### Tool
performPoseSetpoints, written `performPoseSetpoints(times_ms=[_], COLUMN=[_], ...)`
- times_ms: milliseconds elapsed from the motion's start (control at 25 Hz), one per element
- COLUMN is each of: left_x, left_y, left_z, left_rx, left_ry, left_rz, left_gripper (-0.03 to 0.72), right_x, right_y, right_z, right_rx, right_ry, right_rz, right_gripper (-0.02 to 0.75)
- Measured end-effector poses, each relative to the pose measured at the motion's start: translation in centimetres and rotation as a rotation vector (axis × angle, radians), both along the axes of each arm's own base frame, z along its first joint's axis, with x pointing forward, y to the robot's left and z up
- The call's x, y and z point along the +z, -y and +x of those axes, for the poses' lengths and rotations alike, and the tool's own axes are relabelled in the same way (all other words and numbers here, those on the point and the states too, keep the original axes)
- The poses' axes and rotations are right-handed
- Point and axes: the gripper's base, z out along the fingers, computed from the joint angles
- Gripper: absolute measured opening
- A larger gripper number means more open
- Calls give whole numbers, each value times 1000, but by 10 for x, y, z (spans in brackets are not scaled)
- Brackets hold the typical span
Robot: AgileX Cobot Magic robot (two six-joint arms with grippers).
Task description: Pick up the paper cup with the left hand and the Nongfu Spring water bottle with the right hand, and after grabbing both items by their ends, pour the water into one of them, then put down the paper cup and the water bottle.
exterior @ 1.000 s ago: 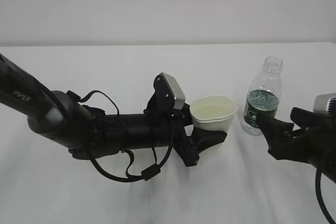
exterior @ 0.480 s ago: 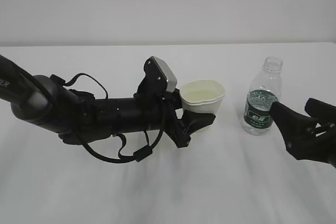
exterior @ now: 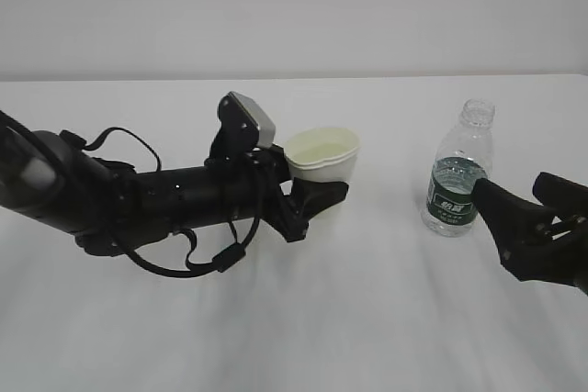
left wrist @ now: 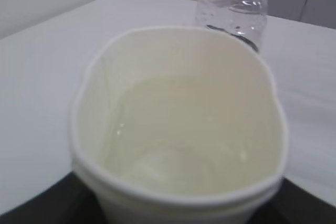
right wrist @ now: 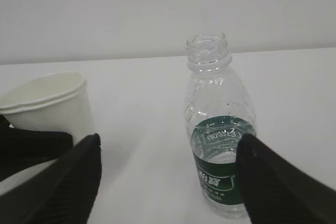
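The cream paper cup (exterior: 323,155) stands upright in my left gripper (exterior: 317,183), which is shut on its lower wall and presses the rim into an oval. Water (left wrist: 173,150) lies in the cup's bottom in the left wrist view. I cannot tell whether the cup's base touches the table. The capless Nongfu Spring water bottle (exterior: 458,183) stands upright on the table at the right, with its green label (right wrist: 223,156) facing my right wrist camera. My right gripper (exterior: 511,186) is open just right of the bottle, holding nothing; its fingertips (right wrist: 273,177) sit short of the bottle.
A white table (exterior: 294,319) runs back to a pale wall. The left arm (exterior: 138,199) with looped cables lies low across the left half. A gap of bare table separates the cup from the bottle.
My left arm has moved the cup leftward, away from the bottle. The right gripper drew back from the bottle early on and has since held still.
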Motion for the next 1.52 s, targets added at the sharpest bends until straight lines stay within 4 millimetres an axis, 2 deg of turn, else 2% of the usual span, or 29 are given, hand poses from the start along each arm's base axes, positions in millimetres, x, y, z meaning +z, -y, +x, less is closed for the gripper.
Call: performPoseSetpoints(times_ms=[360, 480, 680, 920, 1120, 1520], left_x=[-6, -10, -18, -22, -28, -19], left_y=[-65, -90, -119, -133, -142, -156], left_z=[13, 15, 14, 10, -1, -14], left_rx=[150, 212, 287, 345, 416, 564], left_ry=[-28, -41, -68, -47, -31, -41], left_rz=[-91, -82, -59, -20, 36, 37], left_gripper=[432, 432, 432, 432, 432, 432], right_x=[0, 0, 0, 0, 0, -4], right_y=[0, 0, 0, 1, 1, 1], right_z=[0, 0, 0, 0, 0, 1], right_rx=[0, 0, -2, -12, -13, -14], right_ry=[0, 0, 0, -1, -1, -19], right_rz=[0, 0, 1, 4, 4, -1], right_gripper=[596, 595, 594, 594, 594, 594])
